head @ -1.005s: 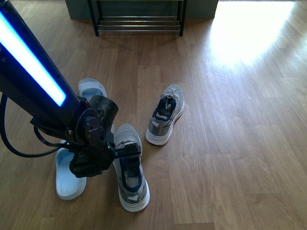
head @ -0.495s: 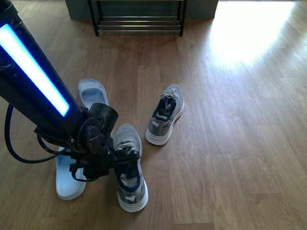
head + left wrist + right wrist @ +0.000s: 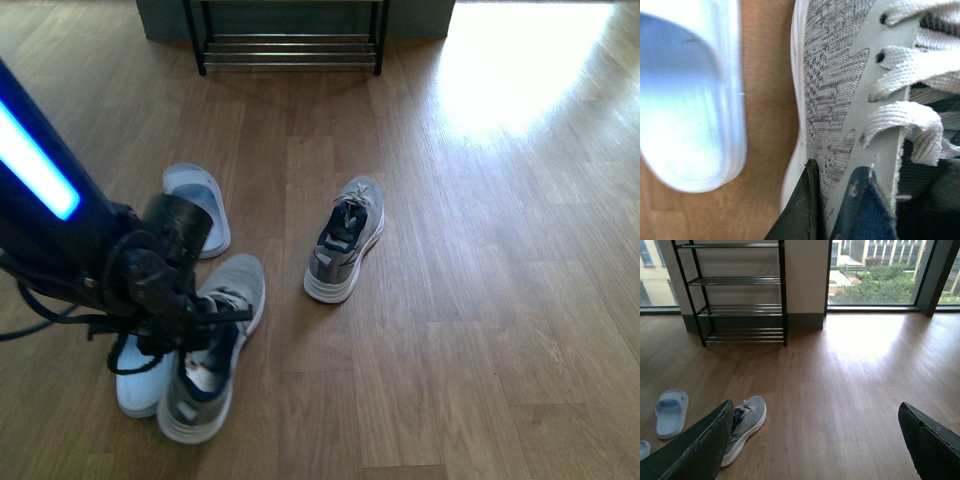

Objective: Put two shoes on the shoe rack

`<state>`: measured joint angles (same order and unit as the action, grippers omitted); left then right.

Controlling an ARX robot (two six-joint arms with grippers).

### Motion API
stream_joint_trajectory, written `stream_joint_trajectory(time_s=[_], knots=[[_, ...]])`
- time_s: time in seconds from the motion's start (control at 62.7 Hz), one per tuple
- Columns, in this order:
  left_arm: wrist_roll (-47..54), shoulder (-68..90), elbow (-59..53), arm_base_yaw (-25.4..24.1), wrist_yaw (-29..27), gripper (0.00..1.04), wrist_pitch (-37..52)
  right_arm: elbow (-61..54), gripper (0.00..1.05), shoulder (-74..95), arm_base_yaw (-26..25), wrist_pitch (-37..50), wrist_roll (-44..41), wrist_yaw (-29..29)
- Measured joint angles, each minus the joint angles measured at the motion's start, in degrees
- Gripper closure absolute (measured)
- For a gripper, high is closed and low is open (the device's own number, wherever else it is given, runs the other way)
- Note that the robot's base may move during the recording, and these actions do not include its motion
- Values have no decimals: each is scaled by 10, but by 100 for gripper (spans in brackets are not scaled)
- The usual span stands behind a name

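Note:
My left gripper is shut on the grey sneaker at its collar, low over the floor at the near left. In the left wrist view one dark finger presses the outer knit side of that grey sneaker; the other finger is hidden inside by the navy lining. The second grey sneaker lies free on the floor mid-room and also shows as a sneaker in the right wrist view. The shoe rack stands at the far wall, its tiers of chrome rods bare. My right gripper hangs open above the floor.
One pale blue slide lies behind the left arm, another slide right beside the held sneaker, close to it. The dark left arm with its blue light strip covers the left side. Large windows stand right of the rack.
The left gripper has swung the held sneaker to the left and turned it, so its heel now sits against the near slide. The other sneaker has not moved.

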<state>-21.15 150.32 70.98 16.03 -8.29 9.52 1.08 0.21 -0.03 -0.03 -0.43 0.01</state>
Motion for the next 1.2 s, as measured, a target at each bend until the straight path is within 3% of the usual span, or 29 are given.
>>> stream_joint_trajectory(time_s=[0.191, 0.351, 0.606, 0.718, 0.941, 1.197], knots=[[24, -186, -127, -33, -41, 103, 65, 0, 9, 0, 0, 0, 0, 0], [74, -387, -262, -45, -113, 103, 98, 0, 9, 0, 0, 0, 0, 0], [125, -627, -395, -47, -201, 103, 74, 0, 9, 0, 0, 0, 0, 0], [136, -746, -435, -23, -235, 103, 28, 0, 9, 0, 0, 0, 0, 0], [139, -1024, -467, 91, -399, 103, -158, 0, 9, 0, 0, 0, 0, 0], [139, -1043, -469, 96, -402, 103, -163, 0, 9, 0, 0, 0, 0, 0]])
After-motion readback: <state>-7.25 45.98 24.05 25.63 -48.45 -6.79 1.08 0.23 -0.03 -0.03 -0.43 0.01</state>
